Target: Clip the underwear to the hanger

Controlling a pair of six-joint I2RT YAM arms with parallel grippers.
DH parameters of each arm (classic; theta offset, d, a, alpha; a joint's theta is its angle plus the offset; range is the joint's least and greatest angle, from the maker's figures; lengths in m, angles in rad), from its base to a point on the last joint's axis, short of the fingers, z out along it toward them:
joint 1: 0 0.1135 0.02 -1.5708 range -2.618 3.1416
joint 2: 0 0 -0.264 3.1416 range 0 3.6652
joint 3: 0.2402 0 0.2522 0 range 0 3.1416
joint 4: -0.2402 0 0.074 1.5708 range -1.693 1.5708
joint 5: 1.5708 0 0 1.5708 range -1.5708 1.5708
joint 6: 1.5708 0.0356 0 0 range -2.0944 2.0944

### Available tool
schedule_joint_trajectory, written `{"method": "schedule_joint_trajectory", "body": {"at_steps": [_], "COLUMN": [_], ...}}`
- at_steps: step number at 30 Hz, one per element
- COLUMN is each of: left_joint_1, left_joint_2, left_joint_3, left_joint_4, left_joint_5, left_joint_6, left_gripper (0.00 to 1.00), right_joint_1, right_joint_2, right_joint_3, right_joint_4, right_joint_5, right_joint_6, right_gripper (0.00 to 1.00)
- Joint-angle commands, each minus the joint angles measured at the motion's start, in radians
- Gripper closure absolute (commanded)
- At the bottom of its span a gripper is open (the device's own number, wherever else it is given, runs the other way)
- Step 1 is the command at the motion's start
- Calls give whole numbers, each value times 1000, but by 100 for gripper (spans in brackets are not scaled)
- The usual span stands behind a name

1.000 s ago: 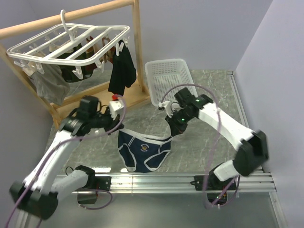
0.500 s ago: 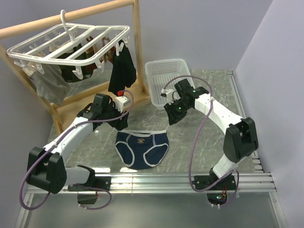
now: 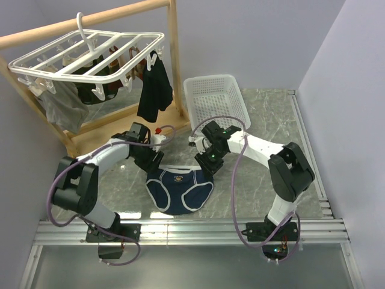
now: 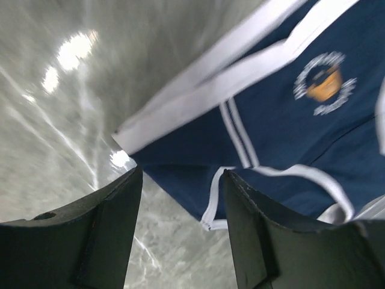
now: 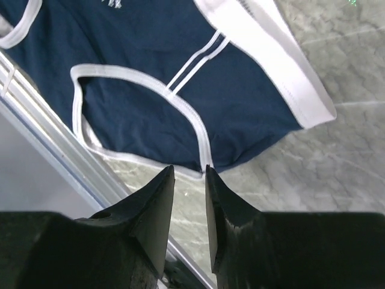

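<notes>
small navy-blue fabric briefs with white trim [image 3: 179, 188] flat by the near edge of grey marbled table [image 3: 264, 120]; left gripper [image 4: 180, 174] spread wide, right gripper [image 5: 188, 171] narrowly parted, both empty, at waistband corners.

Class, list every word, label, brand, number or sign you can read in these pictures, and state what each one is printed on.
No text can be read.
Round emblem on the navy-blue fabric briefs with white trim: a ring of white lettering around an orange centre, too blurred to read in the left wrist view and too small from above.
Nothing else shows any writing.
</notes>
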State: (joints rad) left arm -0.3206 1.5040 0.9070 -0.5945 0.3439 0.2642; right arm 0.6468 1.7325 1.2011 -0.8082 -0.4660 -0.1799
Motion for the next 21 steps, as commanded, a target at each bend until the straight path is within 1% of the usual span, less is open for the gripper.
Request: {"method": "schedule_joint_trajectory", "body": {"at_steps": [1,4,7,12,15,16,17,18,19,20,21], "left_joint_1": [2,2,3,6,14,14,14,14,14,14,14], "left_joint_2": [42,79,125,157,67,-20,-71,-121,-173,-276,-327], "left_joint_3": [0,-3,9,4,-35,-69,-86,-111,-118,-128,-141], "left_joint_4": [-56,-16,31,108,107,93,82,69,44,-3,-25], "left_joint_5": [-48,-77,-95,-167,-80,-54,4,33,64,104,156], "left_joint_6": [72,63,30,-16,45,75,130,150,176,231,246], "left_gripper": [38,39,39,41,37,36,34,32,30,29,26], "right_joint_1": [10,10,8,8,8,8,8,7,5,5,2], "right_joint_2": [42,76,125,131,79,21,-17,-57,-138,-181,-224], "right_joint_3": [-12,-9,3,44,67,66,64,63,61,57,51], "right_joint_4": [53,66,81,113,115,119,136,144,155,179,188], "right_joint_5": [-8,9,78,124,127,135,148,167,185,207,226], "right_joint_6": [29,48,65,88,88,86,91,91,91,92,91], "right_gripper": [64,64,65,65,61,57,55,53,48,46,44]}}
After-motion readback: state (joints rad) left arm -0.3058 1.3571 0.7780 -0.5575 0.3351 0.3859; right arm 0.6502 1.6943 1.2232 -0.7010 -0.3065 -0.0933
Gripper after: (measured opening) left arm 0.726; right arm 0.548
